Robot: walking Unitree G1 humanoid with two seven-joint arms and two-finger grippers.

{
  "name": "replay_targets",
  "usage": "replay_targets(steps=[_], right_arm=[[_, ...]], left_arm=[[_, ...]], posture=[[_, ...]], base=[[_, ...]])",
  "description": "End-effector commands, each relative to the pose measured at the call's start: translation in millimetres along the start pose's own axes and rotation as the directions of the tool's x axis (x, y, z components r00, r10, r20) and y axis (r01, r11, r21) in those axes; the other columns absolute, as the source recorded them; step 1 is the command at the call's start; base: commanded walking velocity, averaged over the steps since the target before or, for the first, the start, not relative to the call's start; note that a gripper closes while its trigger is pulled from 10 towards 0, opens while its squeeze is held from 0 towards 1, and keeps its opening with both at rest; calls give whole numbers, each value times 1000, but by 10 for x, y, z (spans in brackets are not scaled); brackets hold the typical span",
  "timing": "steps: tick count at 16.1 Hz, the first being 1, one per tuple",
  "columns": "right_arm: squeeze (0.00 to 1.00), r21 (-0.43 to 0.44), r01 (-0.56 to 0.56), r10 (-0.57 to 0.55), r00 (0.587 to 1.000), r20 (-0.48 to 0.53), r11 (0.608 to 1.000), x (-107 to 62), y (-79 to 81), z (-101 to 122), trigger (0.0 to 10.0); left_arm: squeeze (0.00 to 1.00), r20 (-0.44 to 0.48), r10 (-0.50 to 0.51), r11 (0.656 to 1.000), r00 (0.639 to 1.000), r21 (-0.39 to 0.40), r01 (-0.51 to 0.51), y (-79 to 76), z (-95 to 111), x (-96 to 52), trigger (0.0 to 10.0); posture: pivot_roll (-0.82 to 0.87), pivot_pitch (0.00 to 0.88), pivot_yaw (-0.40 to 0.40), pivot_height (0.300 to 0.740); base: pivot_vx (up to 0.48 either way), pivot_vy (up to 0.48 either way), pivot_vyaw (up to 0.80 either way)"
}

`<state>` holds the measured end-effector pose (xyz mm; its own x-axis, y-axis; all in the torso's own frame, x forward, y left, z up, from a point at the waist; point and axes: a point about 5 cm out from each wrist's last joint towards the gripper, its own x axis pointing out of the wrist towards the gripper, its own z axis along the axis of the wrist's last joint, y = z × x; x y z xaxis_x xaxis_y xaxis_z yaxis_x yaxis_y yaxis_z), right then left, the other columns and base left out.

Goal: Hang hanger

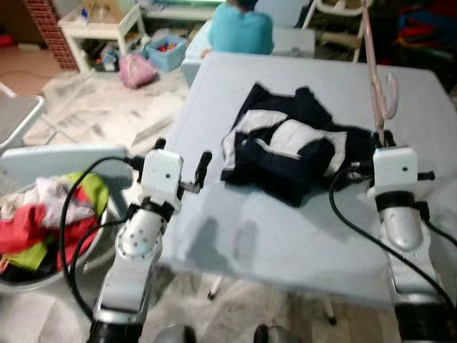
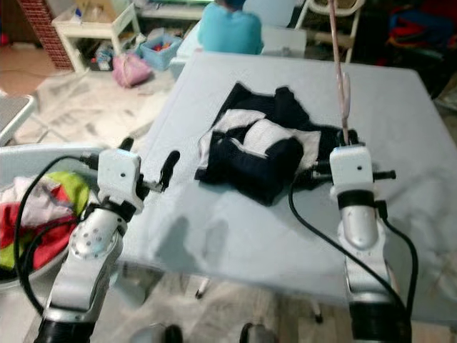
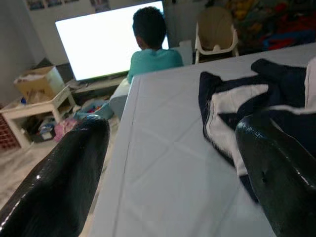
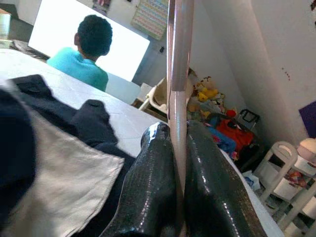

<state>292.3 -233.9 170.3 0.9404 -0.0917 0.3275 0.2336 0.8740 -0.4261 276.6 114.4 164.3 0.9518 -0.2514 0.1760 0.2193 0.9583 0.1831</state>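
The pink hanger (image 1: 376, 78) stands upright, its lower end clamped between the right gripper's (image 4: 174, 163) closed jaws.

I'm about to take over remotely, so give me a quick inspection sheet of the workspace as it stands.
Surface: pale blue table, mostly bare.
Job's things: pink hanger held upright; navy and white garment crumpled mid-table.
Clutter: nothing seen on the table besides the garment.
Grippers: right gripper shut on hanger; left gripper open over the table's left edge.
Cables: black cables loop beside both arms.
Surroundings: laundry basket of clothes at left; person seated beyond the table, facing a bright screen.
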Motion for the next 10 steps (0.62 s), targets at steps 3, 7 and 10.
replay_targets(steps=[3,7,10], right_arm=[[0,0,-5,5,1000,5,1000,-29,-4,1,0],[0,3,-19,19,1000,-4,1000,-39,17,-24,0],[0,-1,-21,21,1000,-5,1000,-37,23,-31,0]], left_arm=[[0,12,20,1000,1000,10,-20,35,50,2,10000],[0,10,21,1000,1000,-6,-21,26,58,13,10000],[0,8,31,999,999,-30,-31,50,62,29,10000]], posture=[[-36,43,22,740],[-39,44,20,740],[-39,42,20,740]], base=[[-409,0,0],[-164,0,0],[0,0,0]])
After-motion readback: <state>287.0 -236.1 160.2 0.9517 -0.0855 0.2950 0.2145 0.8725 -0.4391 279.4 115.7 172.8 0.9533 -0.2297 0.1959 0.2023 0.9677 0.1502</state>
